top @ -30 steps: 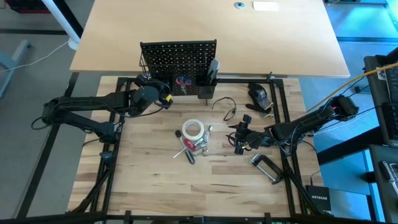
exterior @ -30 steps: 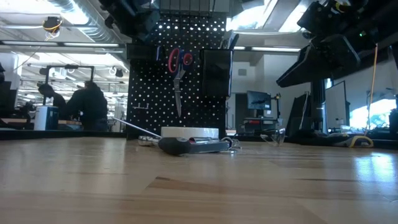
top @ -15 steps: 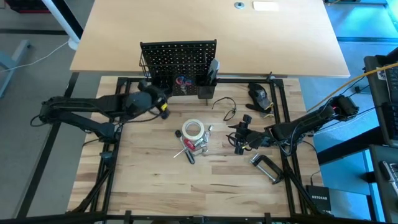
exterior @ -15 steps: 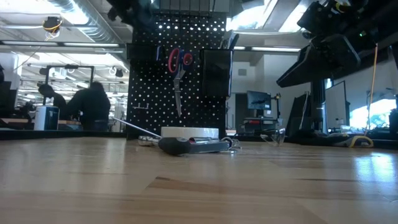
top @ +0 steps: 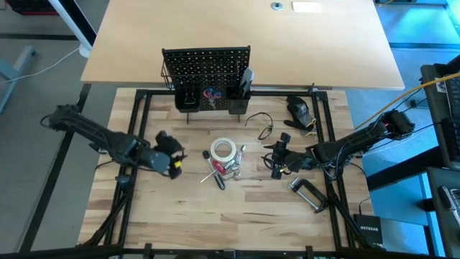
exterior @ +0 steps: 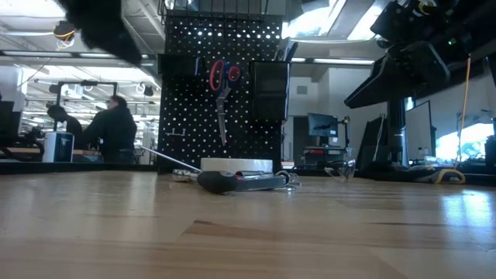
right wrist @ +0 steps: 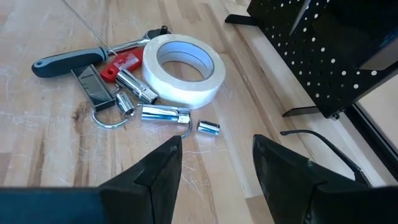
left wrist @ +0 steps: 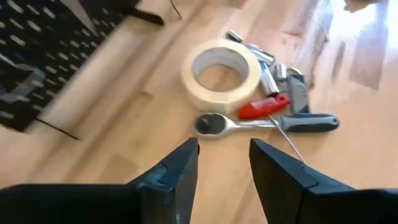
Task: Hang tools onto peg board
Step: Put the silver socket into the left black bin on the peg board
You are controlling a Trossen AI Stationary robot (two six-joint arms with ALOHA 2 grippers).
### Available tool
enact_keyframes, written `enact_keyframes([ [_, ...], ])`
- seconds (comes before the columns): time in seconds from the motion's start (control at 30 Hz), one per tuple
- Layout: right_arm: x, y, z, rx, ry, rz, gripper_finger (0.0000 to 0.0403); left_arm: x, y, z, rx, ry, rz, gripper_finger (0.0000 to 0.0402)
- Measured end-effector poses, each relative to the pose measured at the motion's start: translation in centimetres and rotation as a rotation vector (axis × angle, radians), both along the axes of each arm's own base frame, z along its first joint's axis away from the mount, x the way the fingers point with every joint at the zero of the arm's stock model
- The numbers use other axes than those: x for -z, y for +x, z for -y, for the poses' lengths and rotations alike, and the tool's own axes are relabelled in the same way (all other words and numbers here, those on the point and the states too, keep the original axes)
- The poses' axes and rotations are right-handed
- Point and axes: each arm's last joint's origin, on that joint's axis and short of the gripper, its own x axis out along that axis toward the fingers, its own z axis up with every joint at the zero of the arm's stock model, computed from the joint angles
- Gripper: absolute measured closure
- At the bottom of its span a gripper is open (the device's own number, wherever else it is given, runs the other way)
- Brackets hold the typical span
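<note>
High view: scissors hang blades-down on the peg board; both arms' fingers spread, empty.

"NETGEAR" on black box beside table.

The peg board stood upright at the table's far edge, red-handled scissors hanging on its face beside a black square cup. In front lay a white tape roll and a dark-handled tool. People were in the room beyond.
</note>
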Motion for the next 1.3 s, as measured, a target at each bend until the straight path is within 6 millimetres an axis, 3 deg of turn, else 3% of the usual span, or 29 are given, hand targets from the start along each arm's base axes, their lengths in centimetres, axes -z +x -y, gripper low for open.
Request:
enact_keyframes([
  [0.23, 0.0, 0.0, 0.0, -0.001, 0.000, 0.003, 0.0205, 4.6, 1.1, 0.4, 0.031, 0.005, 0.070, 0.0267],
  [0.5, 0.0, 0.0, 0.0, -0.010, 0.005, 0.004, 0.0205, 6.2, 2.2, -1.0, -0.016, 0.040, 0.067, 0.0266],
  [0.83, -0.4, 0.4, 0.2, -0.051, -0.037, 0.018, 0.0205, 8.2, 3.2, -1.0, -0.007, 0.082, -0.039, 0.0266],
  [1.17, -0.6, 1.7, 4.5, -0.210, -0.072, -0.011, 0.0205, 8.7, 3.4, -1.0, 0.005, 0.101, -0.067, 0.0266],
  [1.3, 0.2, 2.5, 6.1, -0.267, -0.071, -0.031, 0.0205, 8.7, 3.4, -1.0, 0.007, 0.102, -0.067, 0.0266],
])
